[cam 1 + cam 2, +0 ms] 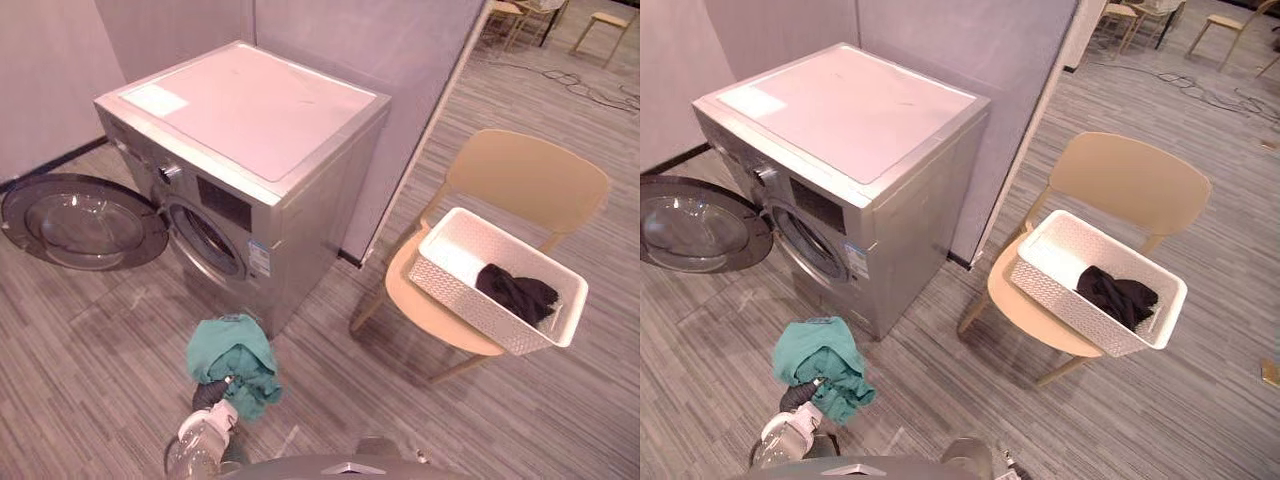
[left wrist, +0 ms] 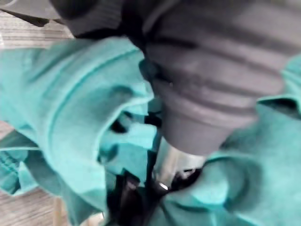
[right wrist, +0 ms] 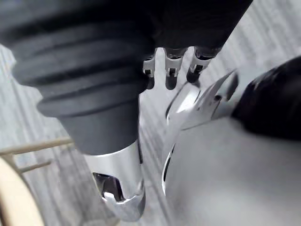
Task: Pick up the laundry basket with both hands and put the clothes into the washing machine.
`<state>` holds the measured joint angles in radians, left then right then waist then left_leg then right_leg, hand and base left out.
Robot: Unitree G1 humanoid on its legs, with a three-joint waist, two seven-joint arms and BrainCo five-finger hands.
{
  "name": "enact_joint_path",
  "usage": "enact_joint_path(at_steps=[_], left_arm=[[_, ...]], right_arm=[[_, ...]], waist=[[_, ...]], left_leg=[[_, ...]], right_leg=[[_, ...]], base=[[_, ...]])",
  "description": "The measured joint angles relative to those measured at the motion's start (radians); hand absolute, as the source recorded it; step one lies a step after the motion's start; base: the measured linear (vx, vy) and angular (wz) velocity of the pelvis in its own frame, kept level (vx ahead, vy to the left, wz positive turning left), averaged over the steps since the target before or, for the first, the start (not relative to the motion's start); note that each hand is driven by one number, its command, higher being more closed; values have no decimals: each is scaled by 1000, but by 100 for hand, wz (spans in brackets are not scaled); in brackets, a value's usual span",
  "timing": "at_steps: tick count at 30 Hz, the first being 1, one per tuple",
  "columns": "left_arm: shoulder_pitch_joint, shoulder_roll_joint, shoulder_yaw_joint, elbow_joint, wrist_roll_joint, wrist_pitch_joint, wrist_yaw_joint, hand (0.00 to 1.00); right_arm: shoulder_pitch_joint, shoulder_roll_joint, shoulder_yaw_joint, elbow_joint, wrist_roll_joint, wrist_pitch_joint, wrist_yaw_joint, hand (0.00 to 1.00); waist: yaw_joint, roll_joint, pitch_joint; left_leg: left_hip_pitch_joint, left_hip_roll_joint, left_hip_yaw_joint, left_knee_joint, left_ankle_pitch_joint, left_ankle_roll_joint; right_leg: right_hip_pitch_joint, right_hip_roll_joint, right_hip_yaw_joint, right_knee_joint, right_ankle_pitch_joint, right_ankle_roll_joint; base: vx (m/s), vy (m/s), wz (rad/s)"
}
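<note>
A crumpled teal garment (image 1: pixel 235 358) hangs over my left hand (image 1: pixel 212 393), low over the floor in front of the silver washing machine (image 1: pixel 250 120). In the left wrist view the fingers (image 2: pixel 164 169) are curled into the teal cloth (image 2: pixel 70 108). The machine's round door (image 1: pixel 80 220) is swung open to the left, and the drum opening (image 1: pixel 205 240) is dark. On a tan chair (image 1: pixel 525 175) to the right stands the white laundry basket (image 1: pixel 450 262), with a black garment (image 1: pixel 515 292) lying in it. My right hand (image 3: pixel 171 70) hangs over the floor, fingers relaxed and holding nothing.
A light partition wall (image 1: pixel 420 60) stands behind the machine. Wooden chairs (image 1: pixel 605 20) and cables (image 1: pixel 590 90) are far back on the striped grey floor. Open floor lies between the machine and the chair.
</note>
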<state>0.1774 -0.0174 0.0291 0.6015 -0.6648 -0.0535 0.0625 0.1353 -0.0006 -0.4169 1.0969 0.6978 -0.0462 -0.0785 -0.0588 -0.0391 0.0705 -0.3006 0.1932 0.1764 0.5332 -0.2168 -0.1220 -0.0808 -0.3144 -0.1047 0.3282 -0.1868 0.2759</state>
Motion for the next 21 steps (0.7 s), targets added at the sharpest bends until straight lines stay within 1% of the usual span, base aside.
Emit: enact_joint_path(at_steps=[1,2,3,4,5,6,7,8,9,10,11,12,13,14,15,16,17,18,19,20,21], left_arm=[[-2,4,-9,-3,0,0,-1,100],[-8,17,-18,-8,1,-2,-3,100],[-12,27,-29,-23,2,-2,-2,100],[-17,31,-40,-31,2,-2,-3,100],[-32,39,-67,-35,2,-2,-4,100],[-35,39,-80,-39,2,-2,-5,100],[-44,39,-107,-42,3,-3,-12,100],[-48,41,-115,-42,4,-3,-14,100],[-51,41,-125,-43,14,-4,-19,100],[-53,45,-133,-42,22,-6,-23,100],[-54,57,-140,-42,24,-6,-23,100],[-55,62,-139,-42,28,-7,-23,100],[-53,72,-140,-40,39,-8,-22,100],[-53,75,-141,-39,40,-8,-21,100],[-54,74,-142,-39,40,-8,-21,100],[-56,72,-149,-37,40,-8,-22,100],[-63,62,-148,-25,41,-8,-23,100],[-79,48,-145,0,41,-8,-23,100],[-96,36,-143,23,41,-7,-23,100],[-117,29,-144,41,43,-6,-23,100],[-128,9,-142,50,43,-4,-21,100]], right_arm=[[-5,-2,-1,8,-1,0,0,0],[-17,-4,-21,22,-9,1,1,0],[-36,-15,-30,23,-24,-1,-9,0],[-43,-20,-36,23,-26,-3,-11,0],[-46,-33,-39,19,-26,-3,-12,0],[-46,-41,-39,16,-26,-5,-13,0],[-49,-53,-39,7,-26,-11,-15,0],[-50,-55,-38,-5,-26,-11,-16,0],[-52,-57,-37,-29,-25,-12,-18,0],[-62,-50,-34,-56,-22,-17,-18,0],[-65,-41,-21,-90,-18,-17,-17,0],[-67,-38,-8,-101,-17,-15,-17,0],[-69,-33,19,-113,-17,-16,-17,0],[-65,-21,36,-147,-16,-17,-16,0],[-65,-16,46,-164,-15,-18,-14,0],[-61,-9,56,-194,-15,-20,-10,0],[-63,-1,69,-222,5,-22,-1,0],[-68,0,84,-228,14,-32,7,0],[-68,1,93,-237,17,-39,9,0],[-57,8,107,-270,23,-43,10,0],[-62,0,112,-262,23,-45,9,0]], waist=[[-2,1,0],[4,3,-4],[8,13,-11],[13,29,-7],[18,55,-3],[18,64,-7],[18,75,-11],[17,79,-10],[14,86,-6],[-4,100,12],[-20,87,25],[-23,84,35],[-23,81,43],[-27,76,46],[-31,75,50],[-40,73,51],[-51,70,53],[-55,68,55],[-57,67,55],[-58,52,59],[-54,79,71]], left_leg=[[-2,-16,2,4,-6,10],[-9,-39,11,8,-17,24],[-31,-45,14,24,-46,32],[-39,-47,15,27,-56,35],[-40,-54,25,12,-62,42],[-35,-65,33,-9,-56,52],[3,-93,63,-91,-30,76],[26,-104,76,-130,-18,85],[61,-117,93,-189,1,97],[106,-121,116,-244,21,110],[159,-135,133,-297,33,121],[187,-139,148,-322,35,125],[230,-145,166,-364,36,129],[259,-147,188,-389,36,129],[270,-147,198,-398,38,132],[281,-147,217,-405,37,126],[295,-147,240,-410,37,125],[306,-145,250,-414,37,126],[310,-144,257,-413,37,125],[336,-169,257,-413,17,98],[351,-151,256,-415,1,80]], right_leg=[[19,-11,1,-36,20,5],[44,-30,-12,-107,65,5],[46,-33,-14,-149,119,6],[37,-33,-11,-151,143,3],[7,-40,-7,-131,199,-15],[-13,-47,-3,-112,225,-42],[-85,-66,11,-35,297,-147],[-117,-73,9,1,332,-198],[-157,-81,8,59,381,-275],[-225,-84,6,214,366,-349],[-283,-74,-14,406,303,-386],[-298,-57,-20,473,270,-379],[-321,6,-18,561,184,-345],[-344,83,-24,603,94,-306],[-350,121,-35,607,59,-297],[-360,171,-59,583,9,-284],[-359,231,-93,490,-35,-279],[-350,274,-107,370,-40,-280],[-342,306,-113,223,-27,-292],[-281,318,-111,-69,210,-371],[-257,342,-116,-79,220,-373]], base=[[157,244,44],[144,320,9],[75,273,-11],[40,258,-15],[13,213,-11],[31,295,-21],[68,321,-26],[85,323,-36],[97,292,-33],[109,227,-38],[121,194,-37],[152,122,-52],[182,60,-65],[246,25,-63],[230,-5,-47],[259,-24,-37],[303,-40,-40],[318,-57,-39],[402,-81,-25],[332,-60,-28],[367,-53,-28]])
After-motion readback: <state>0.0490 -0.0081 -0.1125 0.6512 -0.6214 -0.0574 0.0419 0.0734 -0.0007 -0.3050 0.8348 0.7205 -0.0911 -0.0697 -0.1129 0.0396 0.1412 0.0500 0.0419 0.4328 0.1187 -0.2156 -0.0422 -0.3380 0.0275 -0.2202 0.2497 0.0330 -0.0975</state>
